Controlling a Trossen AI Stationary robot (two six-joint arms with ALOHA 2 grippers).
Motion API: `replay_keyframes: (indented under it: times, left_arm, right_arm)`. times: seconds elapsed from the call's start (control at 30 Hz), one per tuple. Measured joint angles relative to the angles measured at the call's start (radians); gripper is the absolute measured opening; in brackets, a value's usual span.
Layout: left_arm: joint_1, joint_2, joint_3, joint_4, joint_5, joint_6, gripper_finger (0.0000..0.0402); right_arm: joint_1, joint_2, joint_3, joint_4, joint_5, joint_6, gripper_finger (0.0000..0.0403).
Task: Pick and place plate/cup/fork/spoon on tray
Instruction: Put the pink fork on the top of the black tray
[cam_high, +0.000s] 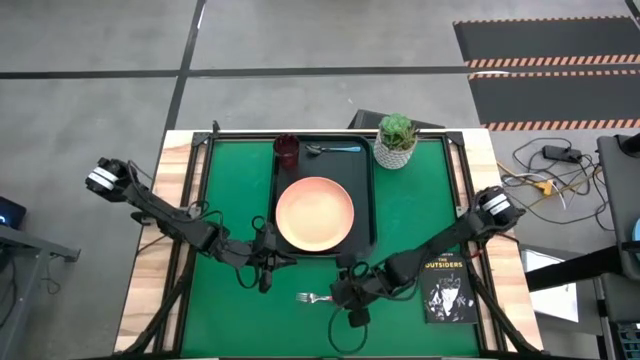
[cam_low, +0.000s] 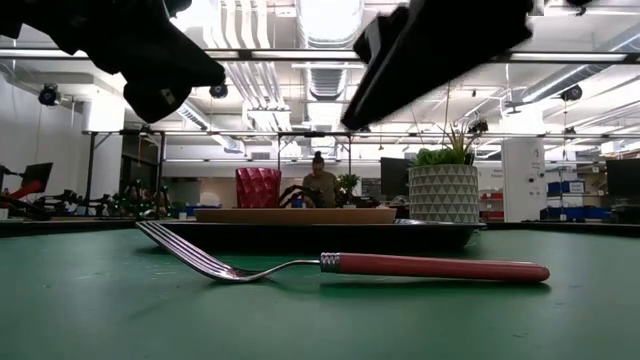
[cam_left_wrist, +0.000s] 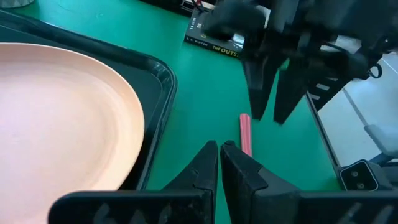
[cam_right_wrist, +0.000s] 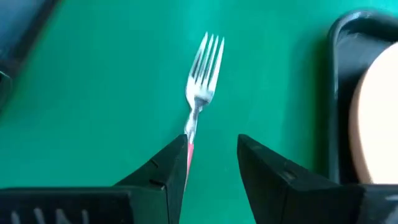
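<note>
The pink-handled fork (cam_high: 315, 297) lies flat on the green mat, just in front of the dark tray (cam_high: 366, 215). The tray holds the salmon plate (cam_high: 314, 213), the maroon cup (cam_high: 286, 150) and the blue-handled spoon (cam_high: 335, 149). My right gripper (cam_right_wrist: 211, 140) is open and hangs above the fork's handle (cam_right_wrist: 188, 151), clear of it, with the tines (cam_right_wrist: 204, 62) ahead of the fingers. In the low view the fork (cam_low: 340, 266) rests on the mat with nothing on it. My left gripper (cam_left_wrist: 219, 148) is shut and empty, beside the tray's near left corner (cam_high: 265, 272).
A black book (cam_high: 447, 288) lies on the mat to the right of the fork. A white pot with a green plant (cam_high: 396, 143) stands at the tray's far right corner. Bare green mat (cam_high: 420, 210) lies on both sides of the tray.
</note>
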Motion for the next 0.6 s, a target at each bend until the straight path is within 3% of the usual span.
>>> replay_keyframes:
  times: [0.2,0.6]
  left_arm:
    - [0.003,-0.001,0.0,-0.001,0.0,0.013,0.0001]
    - [0.004,-0.018,0.0,0.0,0.0,0.179,0.0001]
  right_arm:
    - [0.013,0.068,0.001,0.056,0.032,0.055,0.013]
    - [0.017,0.126,0.003,0.091,0.045,0.187,0.013]
